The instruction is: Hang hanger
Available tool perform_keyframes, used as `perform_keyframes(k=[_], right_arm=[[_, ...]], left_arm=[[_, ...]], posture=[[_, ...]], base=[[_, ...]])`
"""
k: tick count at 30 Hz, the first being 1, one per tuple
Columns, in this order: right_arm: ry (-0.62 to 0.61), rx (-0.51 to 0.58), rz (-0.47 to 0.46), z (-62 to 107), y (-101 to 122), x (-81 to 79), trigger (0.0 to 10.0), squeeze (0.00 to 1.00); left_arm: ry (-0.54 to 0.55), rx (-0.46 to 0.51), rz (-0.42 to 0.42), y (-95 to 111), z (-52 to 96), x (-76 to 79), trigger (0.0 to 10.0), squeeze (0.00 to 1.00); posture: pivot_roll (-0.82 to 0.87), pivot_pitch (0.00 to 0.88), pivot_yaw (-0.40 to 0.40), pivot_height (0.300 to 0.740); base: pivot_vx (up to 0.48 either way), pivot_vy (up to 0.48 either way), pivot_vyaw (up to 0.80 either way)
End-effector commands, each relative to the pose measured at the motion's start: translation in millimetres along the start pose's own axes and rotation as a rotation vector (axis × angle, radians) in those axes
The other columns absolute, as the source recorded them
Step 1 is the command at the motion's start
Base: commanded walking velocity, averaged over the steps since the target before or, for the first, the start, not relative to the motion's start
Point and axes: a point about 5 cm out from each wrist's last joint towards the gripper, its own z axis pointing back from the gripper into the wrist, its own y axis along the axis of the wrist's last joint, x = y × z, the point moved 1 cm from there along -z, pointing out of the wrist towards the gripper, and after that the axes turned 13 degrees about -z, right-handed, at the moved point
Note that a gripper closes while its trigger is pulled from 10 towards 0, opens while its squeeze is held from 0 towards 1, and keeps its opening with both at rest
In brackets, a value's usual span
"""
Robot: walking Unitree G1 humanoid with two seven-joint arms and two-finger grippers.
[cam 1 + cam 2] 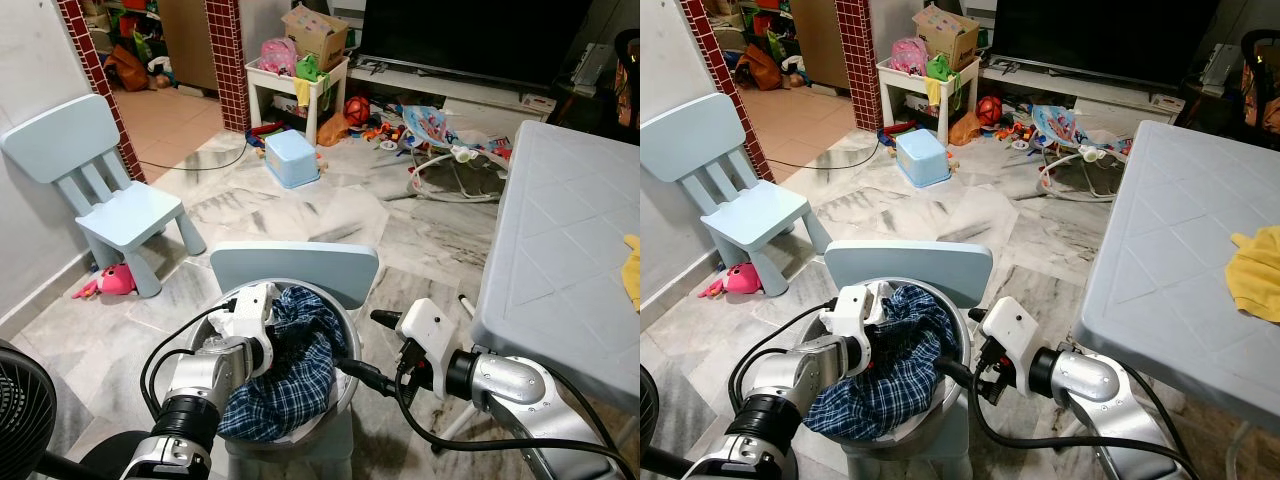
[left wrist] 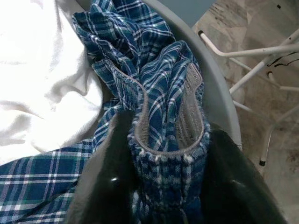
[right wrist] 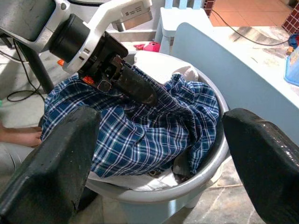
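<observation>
A blue plaid garment (image 1: 290, 385) lies heaped in a round grey basin (image 1: 347, 335) on a small light blue chair (image 1: 295, 265). A white cloth (image 2: 42, 84) lies under it. My left gripper (image 2: 168, 140) reaches into the basin from the left and is shut on a bunched fold of the plaid garment (image 2: 163, 116). In the right wrist view the left gripper (image 3: 135, 88) is partly buried in the cloth. My right gripper (image 1: 362, 346) hovers open just outside the basin's right rim, facing the plaid heap (image 3: 140, 135) with nothing between its fingers (image 3: 51, 158).
A grey folding table (image 1: 570, 230) stands close on the right with a yellow cloth (image 1: 1260, 270) on it. Another light blue child's chair (image 1: 110, 190) is at the left wall. A black fan (image 1: 20, 410) is at the bottom left. Toys and a blue box (image 1: 292, 158) litter the far floor.
</observation>
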Motion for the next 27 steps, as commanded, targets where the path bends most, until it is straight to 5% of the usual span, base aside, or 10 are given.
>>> perform_keyframes(k=[1, 11, 17, 22, 27], right_arm=[[0.013, 0.000, 0.023, 0.1, 3.3, -0.8, 10.0, 0.00], [0.013, 0.004, 0.024, -2.1, 3.0, -1.1, 10.0, 0.00], [-0.014, 0.017, 0.027, -1.5, 3.9, 2.3, 10.0, 0.00], [-0.028, 0.034, 0.024, -4.8, 5.5, 4.3, 10.0, 0.00], [-0.056, 0.062, 0.028, -10.4, 9.2, 8.1, 10.0, 0.00]], left_arm=[[0.001, 0.008, -0.012, 0.6, 1.6, -0.9, 0.0, 0.00], [0.029, 0.028, -0.083, 2.0, 3.9, -1.9, 0.0, 0.00], [0.139, 0.179, -0.190, 16.2, 20.6, -8.1, 0.0, 0.00], [0.174, 0.240, -0.202, 15.4, 34.8, -8.1, 0.0, 0.00], [0.191, 0.415, -0.200, 23.1, 53.4, -1.7, 0.0, 0.00]], posture=[[-0.15, 0.000, -0.012, 0.740], [-0.15, 0.000, -0.009, 0.740], [-0.14, 0.000, -0.009, 0.740], [-0.13, 0.000, -0.014, 0.740], [-0.11, 0.000, -0.018, 0.740]], base=[[0.000, 0.000, 0.00], [0.000, 0.000, 0.00], [0.000, 0.000, 0.00], [0.000, 0.000, 0.00], [0.000, 0.000, 0.00]])
